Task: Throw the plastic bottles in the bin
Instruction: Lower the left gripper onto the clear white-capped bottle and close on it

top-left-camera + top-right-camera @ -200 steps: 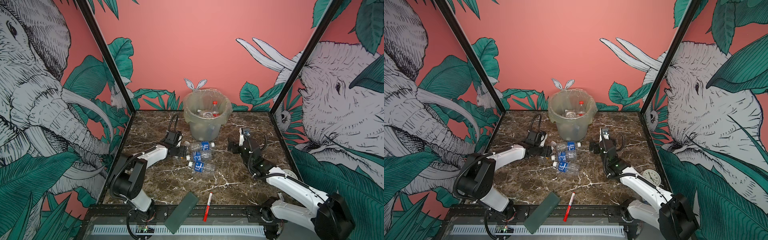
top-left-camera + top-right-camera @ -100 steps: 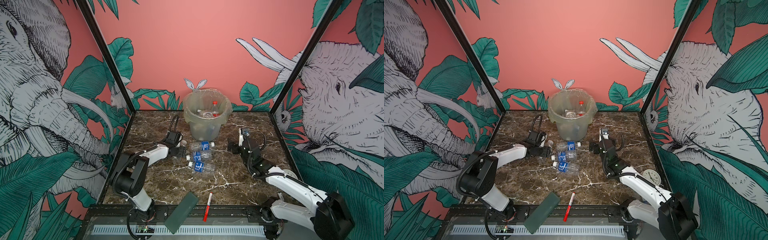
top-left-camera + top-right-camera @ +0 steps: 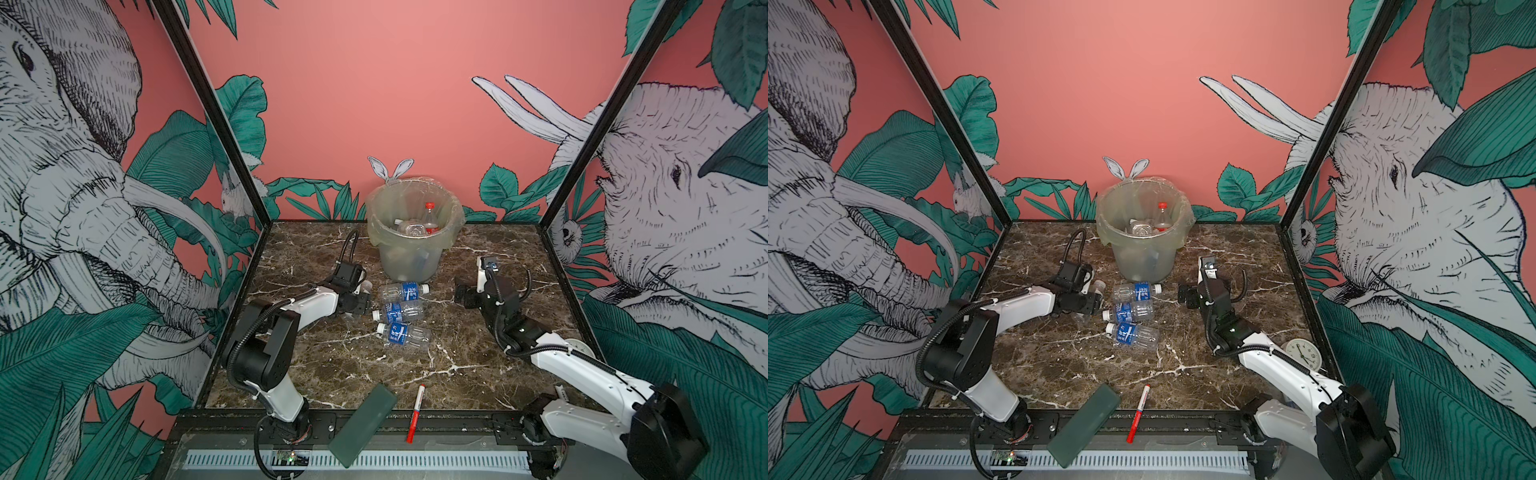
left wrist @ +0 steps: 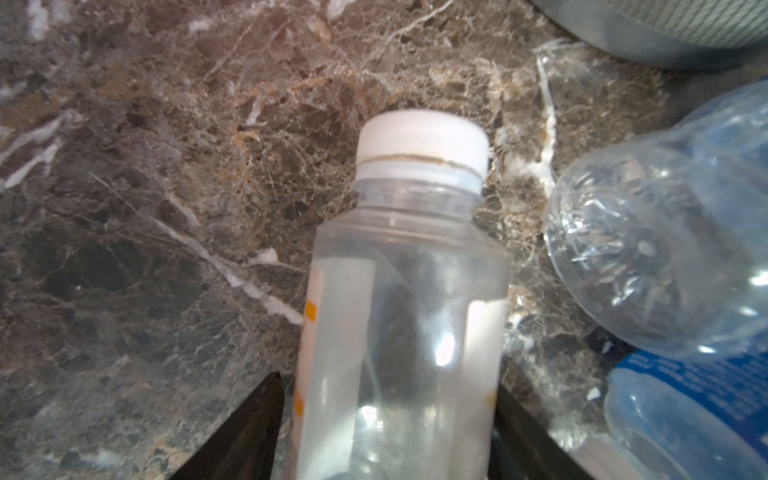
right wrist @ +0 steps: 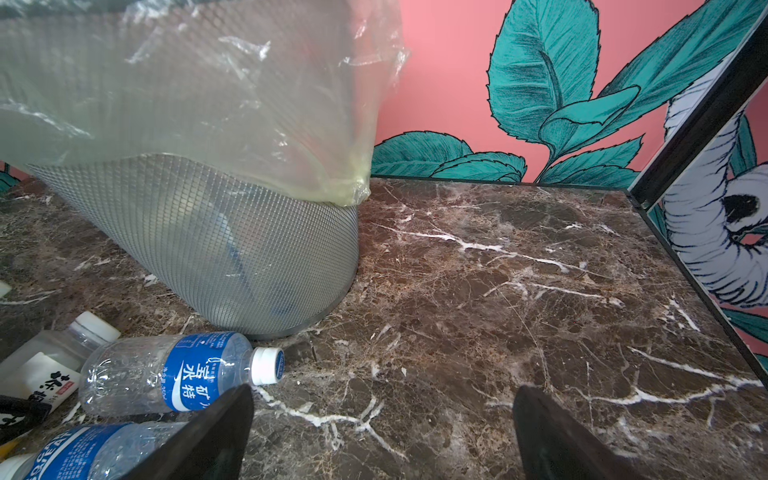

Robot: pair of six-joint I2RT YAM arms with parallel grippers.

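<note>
A clear plastic bottle (image 4: pixel 407 332) with a white cap (image 3: pixel 366 286) lies on the marble between the fingers of my left gripper (image 4: pixel 386 376), just left of the bin (image 3: pixel 415 253). One finger touches its side and a thin gap shows at the other, so the gripper is open. Three blue-labelled bottles (image 3: pixel 405 291) (image 3: pixel 400 311) (image 3: pixel 404 334) lie in a row in front of the bin. Inside the bin are more bottles, one with a red cap (image 3: pixel 430 206). Right of the bin, my right gripper (image 5: pixel 382 390) is raised over bare marble (image 3: pixel 462 297), open and empty.
A dark green slab (image 3: pixel 363 419) and a red-and-white marker pen (image 3: pixel 417 411) overhang the front edge. In a top view a small clock (image 3: pixel 1304 353) sits by the right wall. Printed walls close in the table on three sides.
My left gripper has slid a little toward the bottles, over the white-capped bottle, and its fingers have narrowed around it. The right arm has stayed put.
</note>
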